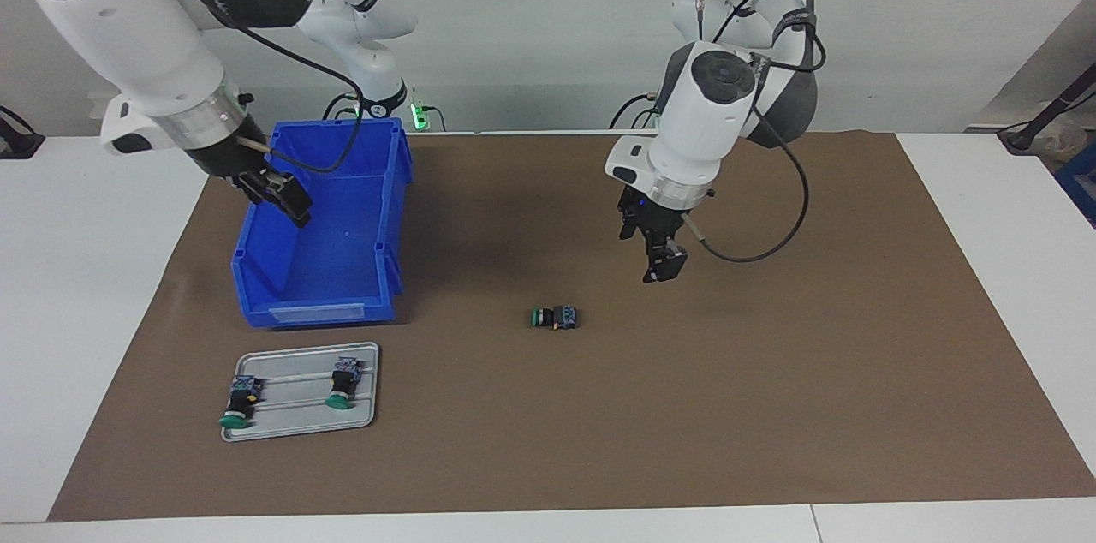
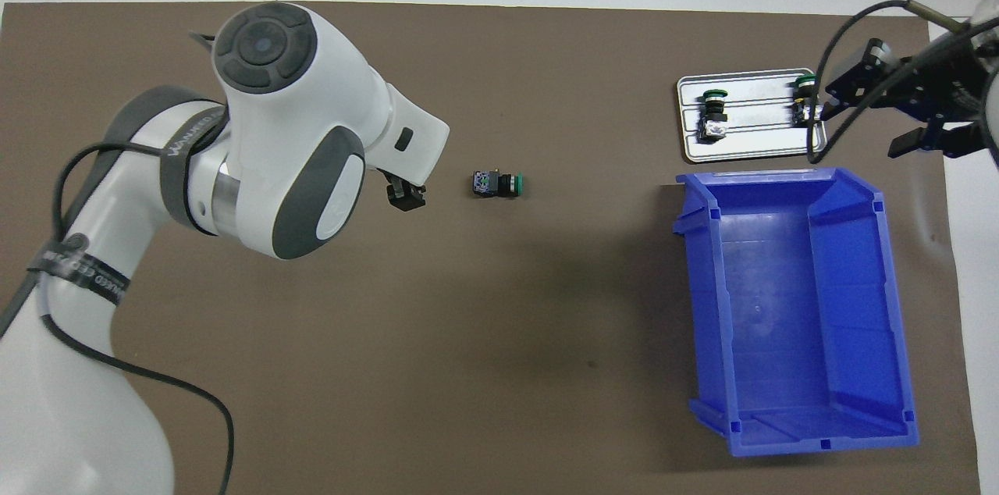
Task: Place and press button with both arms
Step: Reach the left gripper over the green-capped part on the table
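One button (image 1: 555, 318) (image 2: 496, 183) lies on its side on the brown mat, its green cap pointing toward the right arm's end. My left gripper (image 1: 664, 266) (image 2: 407, 197) hangs open and holds nothing, well above the mat beside that button on its base side, a short gap away. Two more buttons (image 1: 242, 397) (image 1: 342, 384) lie in a grey tray (image 1: 301, 427) (image 2: 749, 150), caps pointing away from the robots. My right gripper (image 1: 289, 202) (image 2: 933, 144) is raised over where the bin and the tray meet, open, with nothing between its fingers.
A blue bin (image 1: 318, 313) (image 2: 788, 308) with nothing in it stands on the mat (image 1: 771, 406), nearer to the robots than the tray. White table (image 1: 77, 286) borders the mat at both ends. Cables loop from both wrists.
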### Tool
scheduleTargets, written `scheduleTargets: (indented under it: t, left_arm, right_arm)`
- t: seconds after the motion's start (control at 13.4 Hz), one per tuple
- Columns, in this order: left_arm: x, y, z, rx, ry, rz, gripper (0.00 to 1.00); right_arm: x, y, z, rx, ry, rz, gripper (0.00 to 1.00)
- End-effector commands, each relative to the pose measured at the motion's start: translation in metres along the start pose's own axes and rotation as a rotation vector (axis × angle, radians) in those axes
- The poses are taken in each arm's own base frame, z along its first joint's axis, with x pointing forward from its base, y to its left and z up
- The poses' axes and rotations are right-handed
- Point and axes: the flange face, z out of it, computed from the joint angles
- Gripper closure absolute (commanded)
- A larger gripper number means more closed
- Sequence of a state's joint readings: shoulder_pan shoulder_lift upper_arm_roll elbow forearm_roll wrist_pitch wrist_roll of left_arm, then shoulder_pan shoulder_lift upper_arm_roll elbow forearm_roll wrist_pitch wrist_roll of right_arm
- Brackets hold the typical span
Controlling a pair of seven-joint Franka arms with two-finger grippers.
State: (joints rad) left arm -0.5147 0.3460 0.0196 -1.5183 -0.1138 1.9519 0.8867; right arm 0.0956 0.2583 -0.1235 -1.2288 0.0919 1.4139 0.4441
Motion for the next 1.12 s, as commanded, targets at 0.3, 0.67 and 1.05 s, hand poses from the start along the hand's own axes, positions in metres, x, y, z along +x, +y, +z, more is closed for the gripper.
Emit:
scheduleTargets:
  t: [0.3, 0.67, 1.05]
  left_arm:
    - [0.088, 0.018, 0.090, 0.058, -0.050, 0.018, 0.11]
    - [0.102, 0.020, 0.143, 0.056, -0.072, -0.034, 0.17]
    - [0.109, 0.022, 0.160, 0.100, -0.088, -0.015, 0.19]
  right_arm:
    - [-0.042, 0.048, 0.016, 0.017, -0.047, -0.216, 0.14]
    - [-0.074, 0.021, 0.018, -0.124, 0.013, -0.296, 0.14]
    - [-0.079, 0.025, 0.012, -0.117, 0.035, -0.320, 0.13]
